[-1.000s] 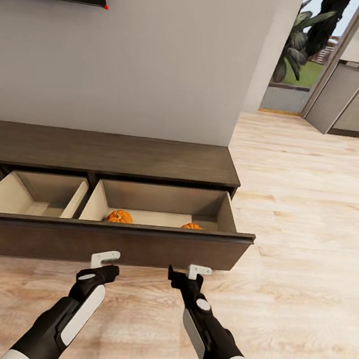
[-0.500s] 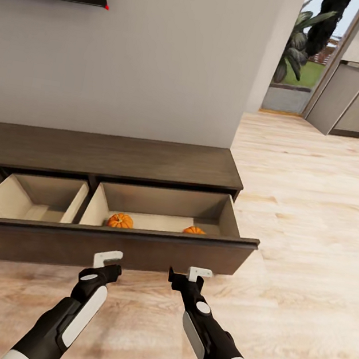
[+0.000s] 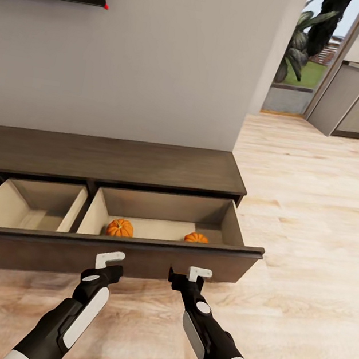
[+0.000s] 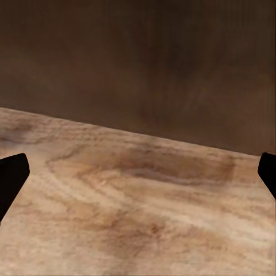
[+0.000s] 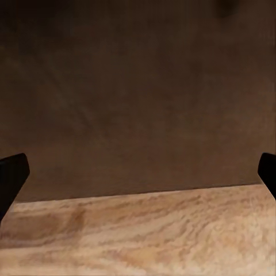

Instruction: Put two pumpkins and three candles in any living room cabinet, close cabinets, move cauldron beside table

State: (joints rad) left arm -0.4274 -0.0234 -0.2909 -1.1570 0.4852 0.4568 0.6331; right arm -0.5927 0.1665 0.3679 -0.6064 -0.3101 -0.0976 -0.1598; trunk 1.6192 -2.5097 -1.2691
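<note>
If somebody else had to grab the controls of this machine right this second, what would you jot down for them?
Left gripper: open, empty, in front of the pulled-out drawer front.
Right gripper: open, empty, at the same front.
Two small orange ribbed pumpkins lie in the right compartment of the long dark-brown wooden cabinet; the left compartment looks empty.
Done: both pumpkins are stowed.
Left: no candles or cauldron are in view, so find them, stow the candles, push the drawer shut, and set the cauldron beside a table.
</note>
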